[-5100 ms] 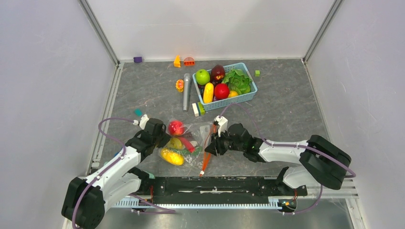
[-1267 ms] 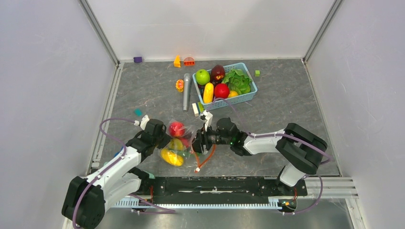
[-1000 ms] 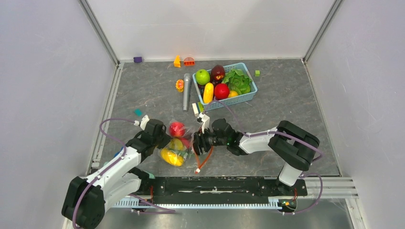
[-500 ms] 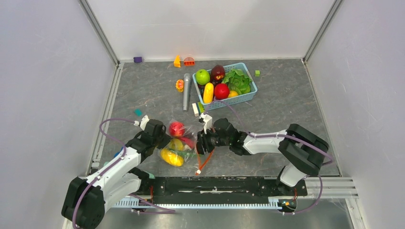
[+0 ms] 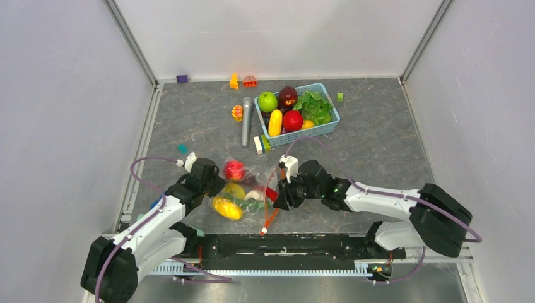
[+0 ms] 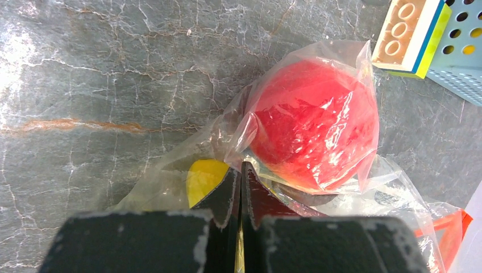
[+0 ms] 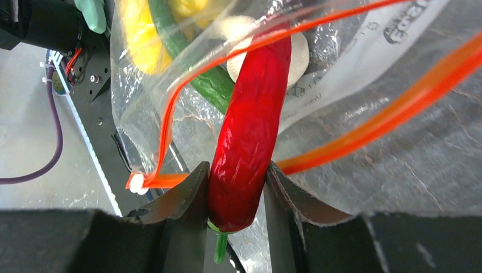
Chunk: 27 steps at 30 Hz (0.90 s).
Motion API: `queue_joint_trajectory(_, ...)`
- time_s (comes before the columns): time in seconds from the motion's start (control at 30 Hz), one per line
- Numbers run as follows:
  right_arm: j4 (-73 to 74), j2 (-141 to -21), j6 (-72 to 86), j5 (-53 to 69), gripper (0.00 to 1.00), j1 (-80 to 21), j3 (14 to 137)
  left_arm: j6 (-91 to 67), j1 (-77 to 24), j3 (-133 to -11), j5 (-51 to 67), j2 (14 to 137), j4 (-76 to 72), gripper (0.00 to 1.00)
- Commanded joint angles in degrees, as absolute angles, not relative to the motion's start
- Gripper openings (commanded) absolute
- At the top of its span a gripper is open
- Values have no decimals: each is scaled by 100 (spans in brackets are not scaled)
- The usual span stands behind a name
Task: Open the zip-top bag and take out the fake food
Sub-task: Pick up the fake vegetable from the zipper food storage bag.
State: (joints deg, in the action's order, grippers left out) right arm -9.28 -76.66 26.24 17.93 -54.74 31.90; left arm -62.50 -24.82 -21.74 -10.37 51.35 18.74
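Cream brick (image 5: 258, 145) between zip-top bag (image 5: 251, 182) and basket (image 5: 309, 131).

The left arm was bent at the elbow and angled forward and inward. The left hand (image 5: 211, 187) sat low over the surface, its fingers (image 6: 226, 196) pressed together on a fold of the zip-top bag (image 6: 170, 176). The right arm extended leftward, forearm low and nearly level. The right hand (image 5: 281, 197) gripped a fake red pepper (image 7: 250, 142), one finger on each side.

Overhead view from the near edge, wrist views close, all sharing the zip-top bag (image 5: 258, 180)
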Motion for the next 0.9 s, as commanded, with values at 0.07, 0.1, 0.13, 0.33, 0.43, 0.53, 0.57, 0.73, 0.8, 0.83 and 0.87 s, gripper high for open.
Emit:
queue_joint_trajectory(0.07, 223, -6711, 2370, 1478, 27, -5356, 3095, -6190, -2479, -2197, -1193, 5049, 1890, 2)
queue_joint_trajectory(0.1, 413, -6557, 2372, 1426, 27, -5317, 3081, -6184, -2485, -2197, -1192, 5049, 1890, 2)
queue_joint_trajectory(0.13, 561, -6428, 2360, 1389, 27, -5257, 3065, -6186, -2480, -2197, -1194, 5051, 1890, 2)
queue_joint_trajectory(0.33, 1563, -5537, 2254, 1423, 26, -4532, 3035, -6179, -2479, -2197, -1220, 5061, 1896, 2)
queue_joint_trajectory(0.43, 2100, -5191, 2062, 1439, 26, -4054, 3218, -6178, -2483, -2180, -1243, 5075, 1880, 2)
queue_joint_trajectory(0.53, 2568, -5019, 1810, 1339, 27, -3690, 3611, -6178, -2479, -2177, -1231, 5102, 1855, 2)
queue_joint_trajectory(0.57, 2710, -5007, 1735, 1262, 27, -3600, 3777, -6178, -2479, -2180, -1232, 5115, 1848, 2)
queue_joint_trajectory(0.73, 3013, -5185, 1509, 1042, 27, -3069, 4421, -6157, -2479, -2154, -1251, 5100, 1831, 2)
queue_joint_trajectory(0.8, 3016, -5312, 1466, 1028, 27, -2828, 4670, -6147, -2483, -2140, -1241, 5098, 1802, 2)
queue_joint_trajectory(0.83, 2998, -5384, 1439, 1019, 27, -2691, 4785, -6135, -2479, -2142, -1240, 5098, 1794, 2)
queue_joint_trajectory(0.87, 2981, -5478, 1421, 1011, 27, -2572, 4940, -6126, -2479, -2144, -1233, 5105, 1793, 2)
